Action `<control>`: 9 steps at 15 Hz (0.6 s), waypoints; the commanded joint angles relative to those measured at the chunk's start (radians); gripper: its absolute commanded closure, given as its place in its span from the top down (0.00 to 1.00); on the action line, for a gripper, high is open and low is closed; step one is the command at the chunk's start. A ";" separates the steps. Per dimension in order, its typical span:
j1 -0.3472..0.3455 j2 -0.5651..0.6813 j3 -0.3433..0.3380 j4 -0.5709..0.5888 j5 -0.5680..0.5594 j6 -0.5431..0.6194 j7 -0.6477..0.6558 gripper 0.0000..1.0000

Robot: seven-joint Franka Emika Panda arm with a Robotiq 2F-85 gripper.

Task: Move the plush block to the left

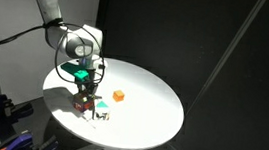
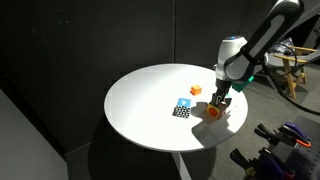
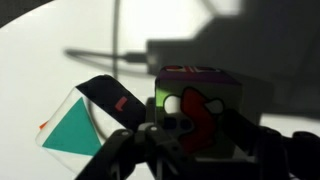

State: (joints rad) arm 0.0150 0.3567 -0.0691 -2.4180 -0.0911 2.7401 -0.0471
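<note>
The end effector (image 1: 82, 98) hung low over the plush block (image 1: 79, 105), which sat on the tabletop (image 1: 152, 97) close to its edge, between the fingers. Whether they clenched it, I could not tell. A blue-and-white cube (image 1: 99, 109) lay just beside it, and an orange cube (image 1: 118, 95) sat farther inward.

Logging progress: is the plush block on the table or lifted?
Seemingly on the table: the plush block meets its surface with no visible gap, the hand close over it.

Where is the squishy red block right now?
In an exterior view, the plush block is right below the gripper, near the white table's edge, with the blue-and-white cube next to it.
</note>
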 commanded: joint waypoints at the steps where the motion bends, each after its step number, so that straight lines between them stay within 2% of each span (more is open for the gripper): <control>1: -0.004 0.016 -0.002 0.018 -0.027 0.016 -0.001 0.34; 5: -0.007 0.015 -0.004 0.023 -0.027 0.018 -0.005 0.03; 6: -0.008 0.010 -0.003 0.022 -0.027 0.013 -0.009 0.00; 9: -0.010 -0.030 0.000 0.011 -0.031 -0.015 -0.029 0.00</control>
State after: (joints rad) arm 0.0141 0.3548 -0.0729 -2.4020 -0.0927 2.7460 -0.0565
